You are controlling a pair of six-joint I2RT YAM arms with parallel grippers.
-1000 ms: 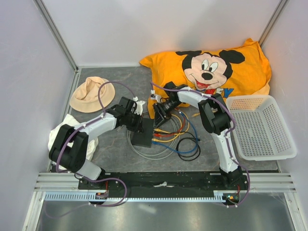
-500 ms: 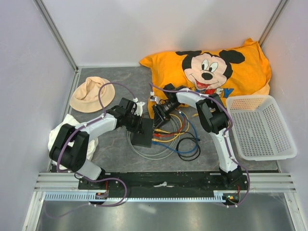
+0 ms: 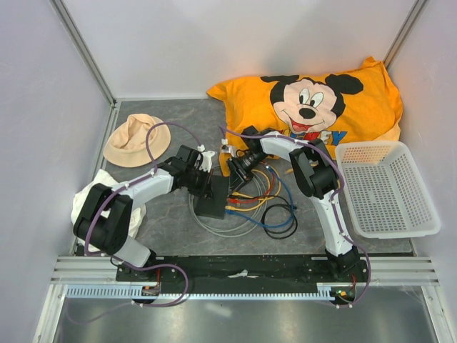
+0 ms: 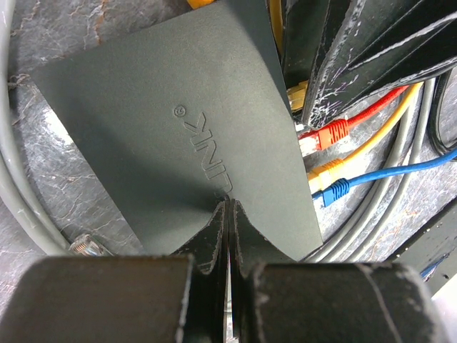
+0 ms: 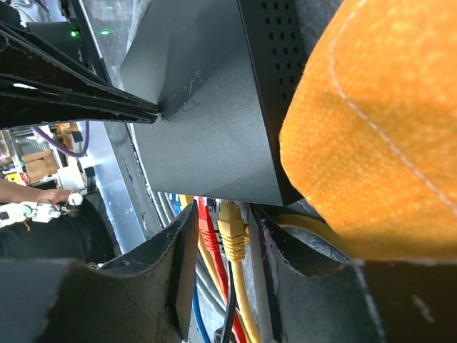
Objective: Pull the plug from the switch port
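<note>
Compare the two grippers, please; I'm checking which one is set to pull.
The left gripper has its fingers shut, tips resting on the flat top of the switch; the right gripper has its fingers apart, one each side of a yellow plug. The left holds nothing; the right straddles the plug without visibly clamping it. Both are at the switch.

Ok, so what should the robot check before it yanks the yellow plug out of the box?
1. Left claw holding the switch down: ok, its shut tips press on the top.
2. Right claw lined up: ok, the yellow plug sits between its fingers.
3. Right claw squeezing the plug: not ok, the jaws look open.
4. Only one cable between the fingers: not ok, a red cable seems to be in there too.
5. Plug's latch tab pressed: cannot tell, it is hidden.
</note>
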